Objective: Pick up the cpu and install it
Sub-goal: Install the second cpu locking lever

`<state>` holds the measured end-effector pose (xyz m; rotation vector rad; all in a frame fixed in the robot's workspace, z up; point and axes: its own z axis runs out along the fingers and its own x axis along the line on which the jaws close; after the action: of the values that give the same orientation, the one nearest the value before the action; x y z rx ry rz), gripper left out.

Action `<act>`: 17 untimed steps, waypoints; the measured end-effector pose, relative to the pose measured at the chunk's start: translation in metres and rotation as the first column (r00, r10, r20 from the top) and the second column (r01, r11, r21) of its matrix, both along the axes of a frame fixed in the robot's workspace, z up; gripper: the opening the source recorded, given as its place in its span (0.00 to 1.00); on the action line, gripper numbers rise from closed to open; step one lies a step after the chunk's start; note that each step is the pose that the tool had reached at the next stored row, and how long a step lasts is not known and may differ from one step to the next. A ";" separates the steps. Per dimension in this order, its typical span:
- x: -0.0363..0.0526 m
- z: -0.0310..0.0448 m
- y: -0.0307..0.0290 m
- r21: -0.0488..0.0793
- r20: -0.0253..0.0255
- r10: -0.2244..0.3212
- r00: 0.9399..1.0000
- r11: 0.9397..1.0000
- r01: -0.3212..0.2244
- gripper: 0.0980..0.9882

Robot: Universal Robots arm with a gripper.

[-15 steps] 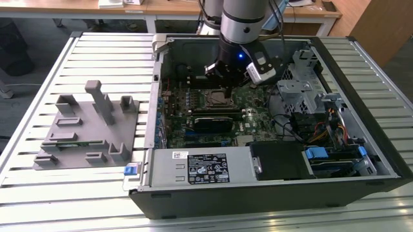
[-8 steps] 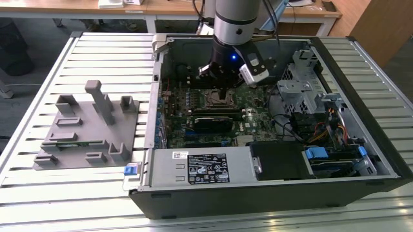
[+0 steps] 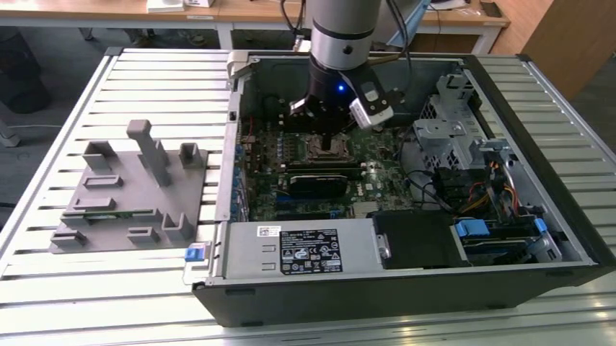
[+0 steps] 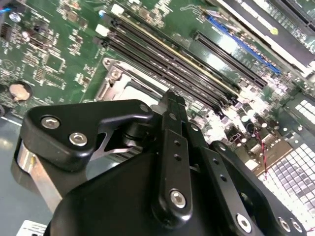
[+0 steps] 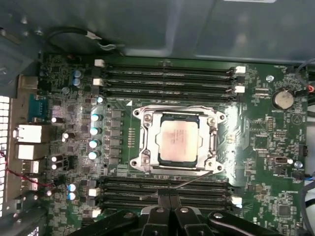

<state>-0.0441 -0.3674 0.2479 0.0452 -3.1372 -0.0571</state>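
The cpu (image 5: 178,142) is a silver-grey square lying flat inside the metal socket frame (image 5: 142,140) on the green motherboard (image 5: 266,142). Memory slots run along both sides of the socket. In the first wrist view my gripper (image 5: 170,205) hangs over the slots beside the socket, apart from the cpu, with its fingers pressed together and nothing between them. The second wrist view has the black fingers (image 4: 172,123) closed, with the socket frame (image 4: 114,83) just beyond them. In the exterior view the gripper (image 3: 332,138) sits low inside the open computer case, right above the socket (image 3: 327,150).
The open computer case (image 3: 231,216) walls in the arm. It holds a power supply (image 3: 298,249), a drive cage (image 3: 452,130) and cables (image 3: 481,191). At the exterior view's left a grey fixture (image 3: 135,194) with a green memory stick (image 3: 108,213) stands on the slatted table (image 3: 58,144).
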 end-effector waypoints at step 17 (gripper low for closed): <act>-0.0104 -0.0201 0.0000 0.000 -0.001 0.003 1.000 1.000 -0.003 0.01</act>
<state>-0.0545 -0.3674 0.2278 0.0502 -3.1363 -0.0569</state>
